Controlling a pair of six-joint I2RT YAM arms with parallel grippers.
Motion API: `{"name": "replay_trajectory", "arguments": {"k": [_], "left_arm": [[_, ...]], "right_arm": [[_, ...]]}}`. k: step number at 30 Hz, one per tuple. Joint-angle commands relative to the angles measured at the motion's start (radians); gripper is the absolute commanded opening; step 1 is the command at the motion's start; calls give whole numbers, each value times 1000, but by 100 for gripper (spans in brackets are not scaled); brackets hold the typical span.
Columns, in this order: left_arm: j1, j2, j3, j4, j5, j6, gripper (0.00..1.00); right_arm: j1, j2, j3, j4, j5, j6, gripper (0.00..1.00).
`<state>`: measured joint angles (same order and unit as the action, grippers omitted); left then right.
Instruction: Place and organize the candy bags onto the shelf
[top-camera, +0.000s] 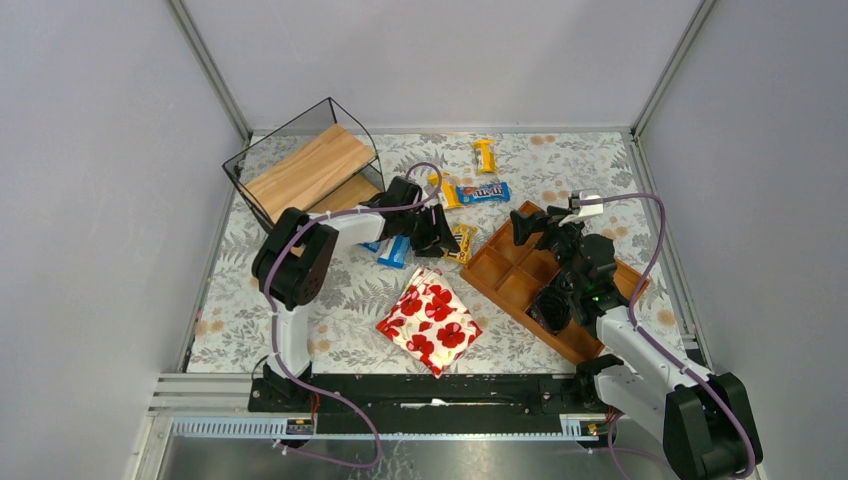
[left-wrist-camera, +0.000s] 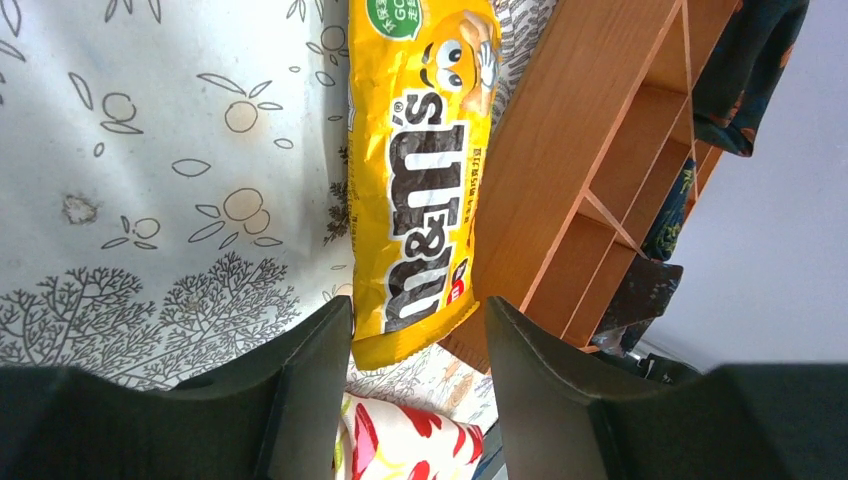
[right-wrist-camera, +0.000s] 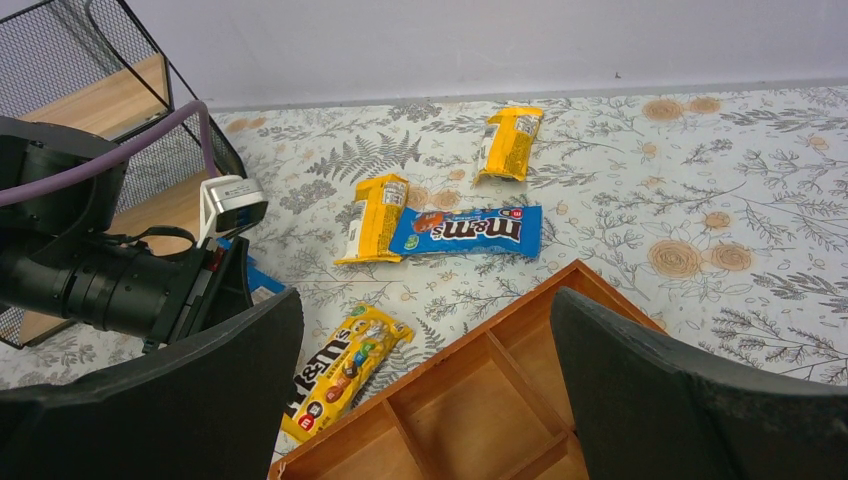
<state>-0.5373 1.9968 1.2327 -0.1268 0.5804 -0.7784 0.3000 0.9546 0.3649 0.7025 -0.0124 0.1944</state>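
The shelf (top-camera: 310, 170) is a black wire frame with wooden boards at the far left. My left gripper (left-wrist-camera: 418, 335) is open, low over the table, its fingers either side of the near end of a yellow candy bag (left-wrist-camera: 420, 180) without touching it. That bag (top-camera: 462, 243) lies against the wooden tray's left edge. Two more yellow bags (top-camera: 485, 155) (top-camera: 447, 190) and a blue one (top-camera: 483, 193) lie farther back. Another blue bag (top-camera: 393, 250) lies partly hidden under my left arm. My right gripper (right-wrist-camera: 420, 330) is open and empty above the tray.
A reddish-brown wooden tray (top-camera: 520, 290) with some empty compartments and a black item in another lies at the right under my right arm. A white pouch with red poppies (top-camera: 428, 320) lies in the near middle, just nearer me than my left gripper. Grey walls close in the floral tablecloth.
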Motion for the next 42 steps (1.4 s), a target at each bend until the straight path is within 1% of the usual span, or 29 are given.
{"name": "replay_trajectory", "arguments": {"k": [1,7,11,18,22,26,33,37,40,42], "left_arm": [[0,19,3,75,27,-37,55],[0,34,0,110,33,-62,47],[2,42,3,124,31,-76,39],[21,12,-7,122,13,-77,16],[25,-18,-6,122,3,-80,11],[25,-53,19,81,-14,-64,0],[22,-194,64,-77,-125,49,0],[22,-302,83,-158,-159,106,0],[22,-377,134,-250,-205,157,0],[26,-429,174,-315,-261,183,0]], "right_arm": [[-4,4,1,63,7,-9,100],[-4,11,2,66,8,-9,100],[-4,11,2,66,7,-9,100],[-4,9,-1,67,7,-10,100],[-4,9,-2,68,8,-10,100],[-4,9,-1,67,7,-11,100],[-4,9,-2,67,7,-11,100],[-4,15,0,68,8,-10,100],[-4,19,1,68,8,-9,100],[-4,21,1,68,7,-7,100]]}}
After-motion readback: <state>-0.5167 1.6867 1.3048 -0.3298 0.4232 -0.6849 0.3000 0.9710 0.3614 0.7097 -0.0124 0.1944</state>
